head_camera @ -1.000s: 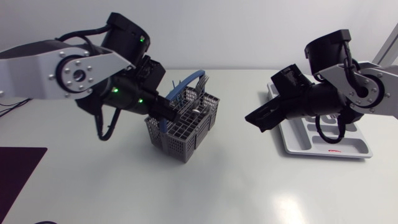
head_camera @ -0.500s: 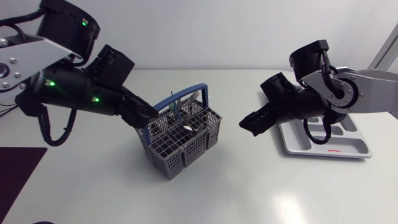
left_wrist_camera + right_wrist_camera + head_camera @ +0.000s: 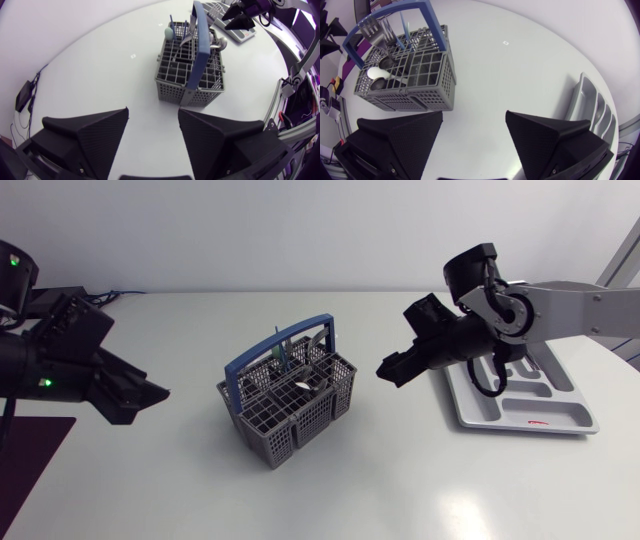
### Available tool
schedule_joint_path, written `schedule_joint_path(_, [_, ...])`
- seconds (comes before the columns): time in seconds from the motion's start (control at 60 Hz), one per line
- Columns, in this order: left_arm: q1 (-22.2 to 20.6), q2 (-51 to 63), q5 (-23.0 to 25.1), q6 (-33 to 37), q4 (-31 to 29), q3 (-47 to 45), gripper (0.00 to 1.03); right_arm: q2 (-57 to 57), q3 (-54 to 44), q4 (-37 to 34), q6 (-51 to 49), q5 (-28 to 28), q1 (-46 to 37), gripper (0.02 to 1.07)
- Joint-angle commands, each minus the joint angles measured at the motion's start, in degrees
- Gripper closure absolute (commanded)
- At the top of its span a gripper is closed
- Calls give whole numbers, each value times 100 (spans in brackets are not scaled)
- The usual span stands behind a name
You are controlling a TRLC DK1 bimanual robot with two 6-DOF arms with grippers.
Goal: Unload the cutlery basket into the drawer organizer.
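Grey plastic lattice cutlery basket [image 3: 290,408] with blue arched handle [image 3: 277,344] stands between left end effector [image 3: 155,392] and right end effector [image 3: 385,370], both released.

Red label [image 3: 537,423] on drawer organizer [image 3: 572,408], illegible

head view above table [image 3: 400,480], facing forward and down at a slant; wrist views low, near, from opposite sides, sharing basket [image 3: 170,87].
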Motion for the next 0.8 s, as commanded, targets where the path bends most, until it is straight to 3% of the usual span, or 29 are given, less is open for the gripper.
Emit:
schedule_joint_path(0.0, [245,166,264,369,48,-325,59,332,281,124,83,-42,16,40])
schedule_joint_path(0.067, [228,482,291,352,267,-475,82,534,431,318,241,-112,34,65])
schedule_joint_path(0.083, [210,552,317,325,311,-501,82,578,466,344,276,-148,34,70])
schedule_joint_path(0.15, [34,825,379,220,645,-668,82,781,650,353,399,-315,51,75])
schedule_joint_path(0.45, [-467,2003,370,-272,1770,-484,83,1528,1398,168,680,-543,192,77])
schedule_joint_path(0.783, [-889,2908,379,-694,2491,70,83,1299,905,63,689,-631,570,77])
